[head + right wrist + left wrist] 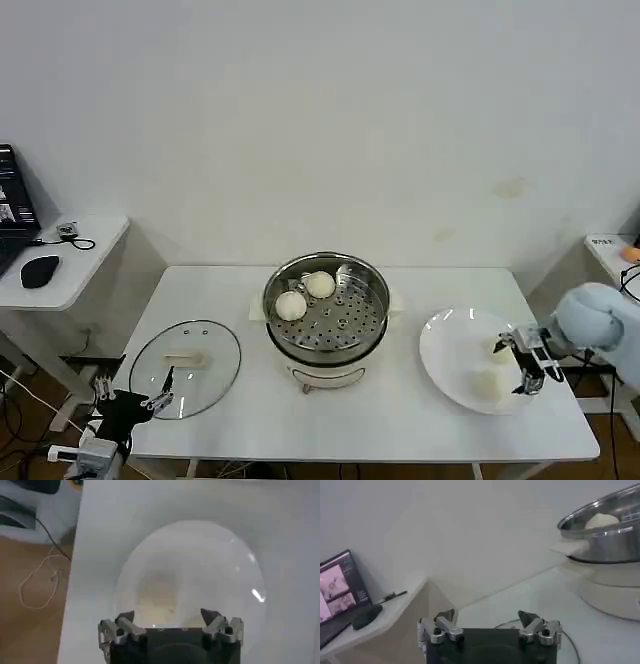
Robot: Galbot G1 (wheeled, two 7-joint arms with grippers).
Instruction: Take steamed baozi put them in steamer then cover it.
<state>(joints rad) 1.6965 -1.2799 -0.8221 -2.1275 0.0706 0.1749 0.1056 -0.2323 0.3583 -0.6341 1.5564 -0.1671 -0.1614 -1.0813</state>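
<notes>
My right fingers (527, 362) hang spread apart over the white plate (445, 340) at the right of the worktop (400, 420), above the two buns (487, 385) lying there. Two more buns (291, 305) sit side by side in the steamer (327, 310) at the middle. The glass lid (186, 367) lies flat on the worktop at the left, and my left fingers (134, 388), also apart, wait at its near edge

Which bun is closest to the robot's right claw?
The bun on the white plate beside the open right gripper. The other plate bun sits nearer the table's front edge.
</notes>
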